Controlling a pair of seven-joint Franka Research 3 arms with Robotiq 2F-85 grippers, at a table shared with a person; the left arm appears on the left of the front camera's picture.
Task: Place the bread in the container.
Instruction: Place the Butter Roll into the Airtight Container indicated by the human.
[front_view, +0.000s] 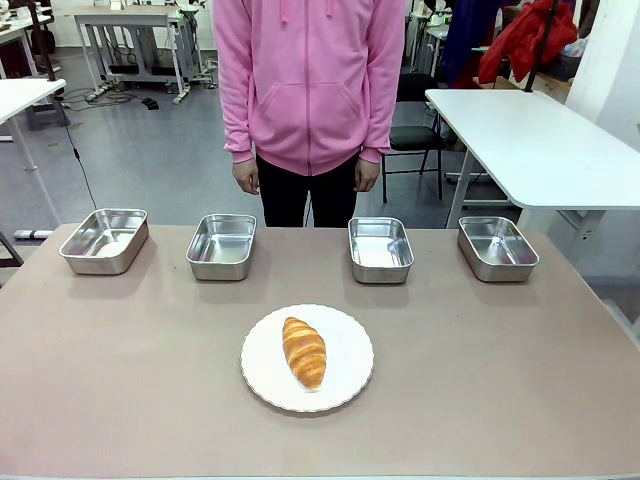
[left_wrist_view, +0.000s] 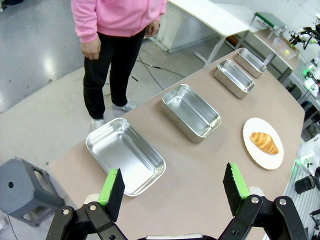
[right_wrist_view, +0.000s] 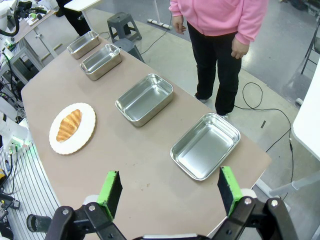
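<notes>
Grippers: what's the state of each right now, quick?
Left gripper: jaws open, holding nothing.
Right gripper: jaws open, holding nothing.

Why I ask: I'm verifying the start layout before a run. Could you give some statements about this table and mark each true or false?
1. The golden-brown croissant lies on the round white scalloped plate. True.
2. Three steel pans stand along the far side. False: four shiny rectangular stainless-steel pans stand there.
3. One pan already holds the croissant. False: every pan is empty.
4. The left tool and the right tool both stand open, holding nothing. True.
</notes>
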